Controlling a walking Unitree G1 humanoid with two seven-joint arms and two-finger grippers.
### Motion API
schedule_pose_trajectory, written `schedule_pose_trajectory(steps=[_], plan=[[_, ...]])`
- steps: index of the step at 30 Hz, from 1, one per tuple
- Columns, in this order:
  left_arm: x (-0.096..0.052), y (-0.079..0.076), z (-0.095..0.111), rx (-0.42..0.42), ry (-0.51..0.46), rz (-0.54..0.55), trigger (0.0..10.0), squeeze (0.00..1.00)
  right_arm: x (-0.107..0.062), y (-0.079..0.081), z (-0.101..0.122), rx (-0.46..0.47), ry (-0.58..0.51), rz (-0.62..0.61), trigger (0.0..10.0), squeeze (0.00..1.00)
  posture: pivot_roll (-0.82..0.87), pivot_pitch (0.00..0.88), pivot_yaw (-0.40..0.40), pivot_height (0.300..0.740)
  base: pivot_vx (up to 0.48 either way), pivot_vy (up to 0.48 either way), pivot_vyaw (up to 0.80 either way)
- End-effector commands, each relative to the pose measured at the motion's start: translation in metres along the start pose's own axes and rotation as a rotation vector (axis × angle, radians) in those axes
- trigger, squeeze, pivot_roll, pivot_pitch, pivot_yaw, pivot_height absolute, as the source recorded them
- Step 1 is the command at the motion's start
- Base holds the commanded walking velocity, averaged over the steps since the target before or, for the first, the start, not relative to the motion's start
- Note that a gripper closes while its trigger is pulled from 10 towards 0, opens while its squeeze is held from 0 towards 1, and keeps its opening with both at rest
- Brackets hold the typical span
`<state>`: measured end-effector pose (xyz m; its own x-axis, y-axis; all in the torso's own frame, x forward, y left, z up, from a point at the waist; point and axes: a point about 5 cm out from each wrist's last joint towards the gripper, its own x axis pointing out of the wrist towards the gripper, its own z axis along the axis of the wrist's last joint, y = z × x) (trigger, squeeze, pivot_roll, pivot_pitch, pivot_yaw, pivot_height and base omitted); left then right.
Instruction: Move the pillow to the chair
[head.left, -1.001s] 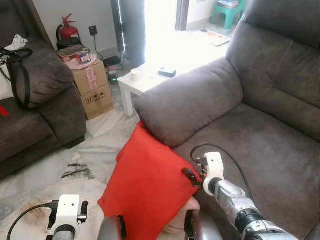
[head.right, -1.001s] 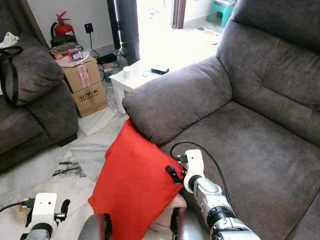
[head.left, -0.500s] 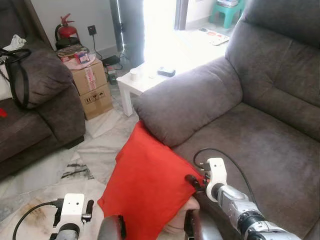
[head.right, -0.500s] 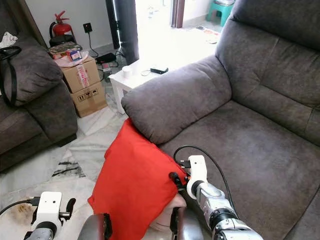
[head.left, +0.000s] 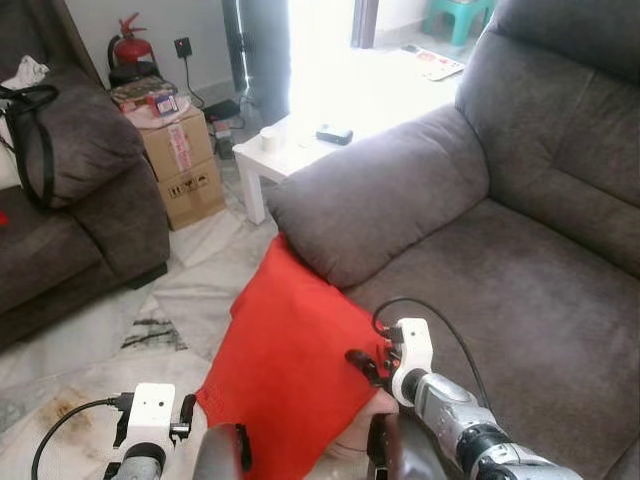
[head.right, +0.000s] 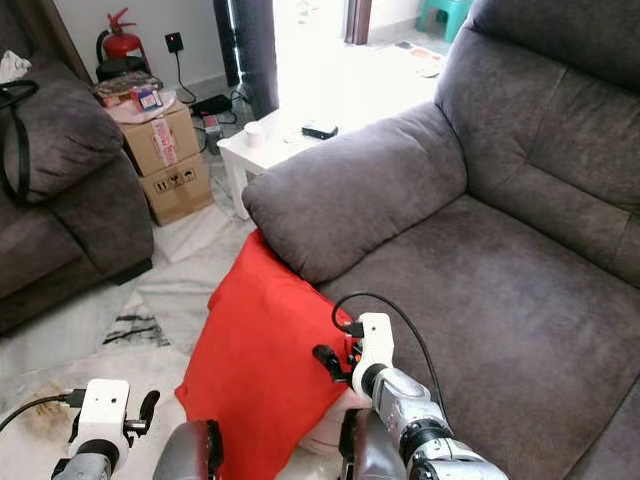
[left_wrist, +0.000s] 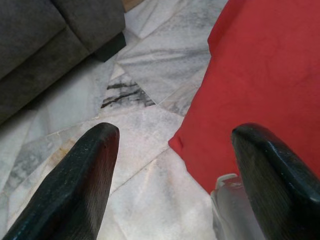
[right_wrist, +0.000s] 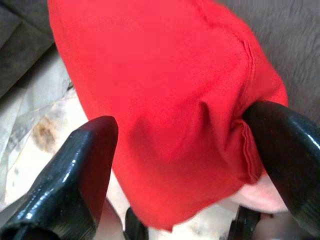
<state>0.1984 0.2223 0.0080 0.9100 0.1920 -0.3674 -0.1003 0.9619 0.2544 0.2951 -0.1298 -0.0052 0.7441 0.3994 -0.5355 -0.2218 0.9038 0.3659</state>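
Note:
A red pillow (head.left: 285, 355) stands on the floor, leaning against the front of the grey armchair (head.left: 520, 290), just below its armrest (head.left: 380, 200). My right gripper (head.left: 360, 362) is at the pillow's right corner, open, its fingers straddling the red fabric (right_wrist: 165, 100). One black finger (right_wrist: 285, 150) touches the pillow's edge. Low at the left, my left gripper (left_wrist: 175, 135) hangs open over the marble floor, a little left of the pillow's lower corner (left_wrist: 260, 75).
A dark sofa (head.left: 70, 230) with a black bag stands at the left. Cardboard boxes (head.left: 180, 165) and a white side table (head.left: 290, 150) are behind the pillow. A fire extinguisher (head.left: 130, 50) stands by the far wall. Marble floor (head.left: 180, 300) lies between sofa and armchair.
My right gripper has slid a little to the left, further onto the pillow's right corner. The left gripper has edged slightly toward the pillow. The pillow stays where it was.

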Motion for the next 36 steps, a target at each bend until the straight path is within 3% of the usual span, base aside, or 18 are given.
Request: schedule_pose_trajectory(steps=[1, 8, 14, 16, 26, 34, 35, 36], plan=[[-0.003, -0.004, -0.001, -0.006, 0.008, -0.016, 10.0, 0.0, 0.002, 0.003, 0.005, 0.018, -0.037, -0.016, 10.0, 0.0, 0.14, 0.139, -0.035, 0.593, 0.0, 0.0, 0.0], [-0.009, -0.01, 0.006, -0.004, -0.023, -0.025, 10.0, 0.0, 0.002, -0.002, 0.014, 0.038, -0.102, -0.089, 10.0, 0.0, 0.15, 0.169, -0.057, 0.593, 0.0, 0.0, 0.0], [-0.013, -0.011, 0.014, -0.009, -0.054, -0.015, 10.0, 0.0, 0.0, -0.006, 0.008, -0.026, -0.078, -0.141, 10.0, 0.0, 0.17, 0.19, -0.069, 0.593, 0.0, 0.0, 0.0], [-0.013, -0.011, 0.016, -0.01, -0.058, -0.015, 10.0, 0.0, -0.001, -0.008, 0.006, -0.007, -0.068, -0.162, 10.0, 0.0, 0.17, 0.191, -0.069, 0.593, 0.0, 0.0, 0.0], [-0.013, -0.01, 0.024, -0.01, -0.069, -0.042, 10.0, 0.0, 0.004, 0.009, -0.009, 0.095, -0.013, -0.054, 10.0, 0.0, 0.18, 0.195, -0.072, 0.593, 0.0, 0.0, 0.0], [-0.011, -0.012, 0.025, -0.008, -0.068, -0.058, 10.0, 0.0, 0.005, 0.014, -0.014, 0.09, -0.006, -0.027, 10.0, 0.0, 0.17, 0.183, -0.067, 0.593, 0.0, 0.0, 0.0], [-0.011, -0.012, 0.025, -0.007, -0.07, -0.062, 10.0, 0.0, 0.005, 0.014, -0.016, 0.097, -0.007, -0.02, 0.0, 0.0, 0.17, 0.181, -0.065, 0.593, 0.0, 0.0, 0.0], [-0.01, -0.013, 0.026, -0.007, -0.071, -0.064, 10.0, 0.0, 0.004, 0.015, -0.019, 0.102, -0.006, -0.003, 0.0, 0.0, 0.17, 0.179, -0.063, 0.593, 0.0, 0.0, 0.0]])
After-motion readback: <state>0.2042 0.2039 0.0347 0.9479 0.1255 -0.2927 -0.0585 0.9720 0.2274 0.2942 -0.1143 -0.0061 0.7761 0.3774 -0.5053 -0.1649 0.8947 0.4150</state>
